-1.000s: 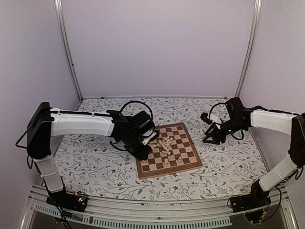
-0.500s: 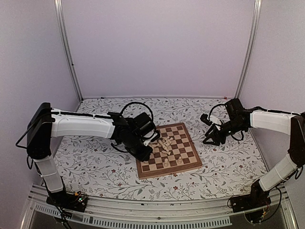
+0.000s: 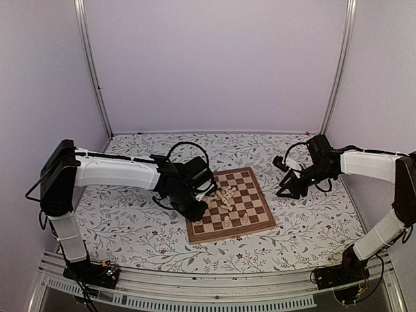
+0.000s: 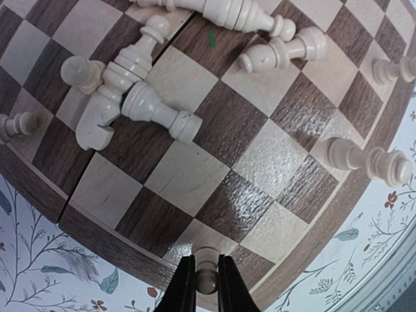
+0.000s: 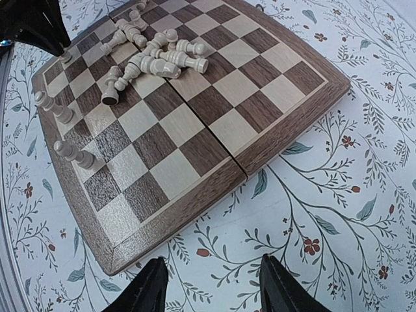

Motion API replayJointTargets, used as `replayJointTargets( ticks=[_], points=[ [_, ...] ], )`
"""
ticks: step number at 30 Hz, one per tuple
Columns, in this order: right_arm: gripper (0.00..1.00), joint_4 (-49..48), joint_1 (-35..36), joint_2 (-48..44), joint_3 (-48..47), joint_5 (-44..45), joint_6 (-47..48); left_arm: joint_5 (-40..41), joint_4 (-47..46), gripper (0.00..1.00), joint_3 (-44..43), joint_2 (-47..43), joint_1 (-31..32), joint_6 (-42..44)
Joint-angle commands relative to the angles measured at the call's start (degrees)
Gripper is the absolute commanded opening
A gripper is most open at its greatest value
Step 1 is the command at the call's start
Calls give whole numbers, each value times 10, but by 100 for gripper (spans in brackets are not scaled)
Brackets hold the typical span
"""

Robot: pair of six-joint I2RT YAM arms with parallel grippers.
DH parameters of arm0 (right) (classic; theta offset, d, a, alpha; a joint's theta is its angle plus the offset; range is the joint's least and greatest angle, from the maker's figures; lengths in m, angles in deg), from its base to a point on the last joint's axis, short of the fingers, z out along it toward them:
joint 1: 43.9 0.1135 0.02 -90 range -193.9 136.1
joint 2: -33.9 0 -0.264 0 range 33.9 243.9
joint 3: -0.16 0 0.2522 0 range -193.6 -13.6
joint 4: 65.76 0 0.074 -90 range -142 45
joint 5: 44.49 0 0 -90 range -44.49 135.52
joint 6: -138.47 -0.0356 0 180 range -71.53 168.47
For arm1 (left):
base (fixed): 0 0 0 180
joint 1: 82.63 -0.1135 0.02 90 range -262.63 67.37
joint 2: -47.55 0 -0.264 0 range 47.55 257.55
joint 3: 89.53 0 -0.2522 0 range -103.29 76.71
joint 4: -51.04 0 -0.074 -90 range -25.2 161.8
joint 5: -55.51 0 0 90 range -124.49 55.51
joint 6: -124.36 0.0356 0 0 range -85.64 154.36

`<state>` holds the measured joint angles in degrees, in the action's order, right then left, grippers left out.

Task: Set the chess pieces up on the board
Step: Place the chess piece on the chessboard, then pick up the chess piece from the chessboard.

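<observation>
The board (image 3: 244,207) lies on the floral cloth in the middle of the table. Several cream chess pieces (image 3: 225,196) lie toppled in a heap near its middle; a few stand upright near its front edge (image 3: 227,223). My left gripper (image 4: 206,286) is shut on a small pawn (image 4: 207,276) that stands on a light square at the board's left edge (image 3: 207,209). The heap also shows in the left wrist view (image 4: 130,91) and right wrist view (image 5: 153,58). My right gripper (image 5: 211,286) is open and empty above the cloth just right of the board (image 5: 195,117).
The floral tablecloth (image 3: 130,221) covers the whole table. Metal frame posts (image 3: 91,65) stand at the back corners. My right arm (image 3: 364,162) reaches in from the right wall side.
My left gripper has come down slightly at the board's left edge. My right arm has barely moved.
</observation>
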<state>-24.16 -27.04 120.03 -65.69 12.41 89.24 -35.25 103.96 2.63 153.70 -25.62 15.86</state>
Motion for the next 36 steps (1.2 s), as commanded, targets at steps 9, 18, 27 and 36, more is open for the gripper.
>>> replayJointTargets(
  ticks=[9, 18, 27, 36],
  points=[
    [52, -1, 3, 9, 2, 2, 5, 12, 34, 42, -40, 11, 4, 18],
    [52, -2, 3, 10, 2, 10, 6, 57, 18, 37, -113, -4, -11, 62],
    [52, -4, 3, 10, 5, 20, 7, 42, 34, 39, -172, 64, -61, 73],
    [52, -3, 3, 18, 5, 24, 9, 20, 33, 36, -183, 106, -86, 75]
  ],
)
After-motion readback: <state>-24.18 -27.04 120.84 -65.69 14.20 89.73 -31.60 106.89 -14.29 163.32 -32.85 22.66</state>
